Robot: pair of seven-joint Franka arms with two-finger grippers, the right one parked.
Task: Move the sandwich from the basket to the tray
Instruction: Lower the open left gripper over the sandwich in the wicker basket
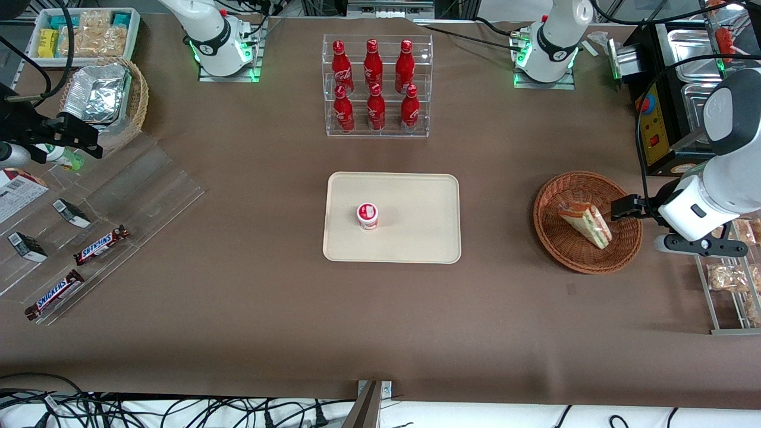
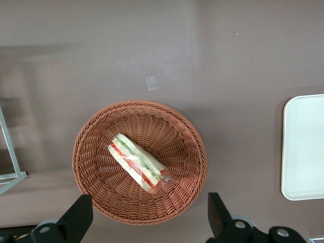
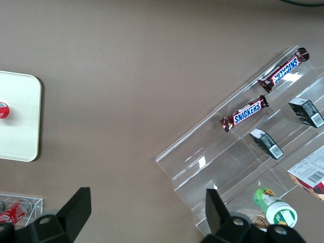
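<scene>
The sandwich (image 1: 585, 223) (image 2: 138, 162) is a triangular wedge in clear wrap, pale bread edging thin green and red-pink layers, lying on its side in the basket (image 1: 562, 238) (image 2: 96, 147). The basket is round, shallow and reddish-brown, its tight wicker weave running in rings up to a thicker braided rim. It sits on the smooth, matte brown bench (image 1: 238, 309) toward the working arm's end.

The gripper (image 1: 621, 208) (image 2: 147, 223) hangs above the basket's rim on the side toward the working arm's end; in the wrist view its two dark fingers (image 2: 76, 218) stand wide apart with the basket between them, and they hold nothing.

Well apart from the basket, at the middle of the bench, lies the tray (image 1: 416, 190) (image 2: 304, 152), flat, cream-beige, rectangular with rounded corners and a low rim. A small red-and-white cup (image 1: 367, 216) stands upright on it. Farther from the front camera than the tray, a clear acrylic rack (image 1: 327, 89) holds six glossy red bottles (image 1: 373, 62) in two rows.
</scene>
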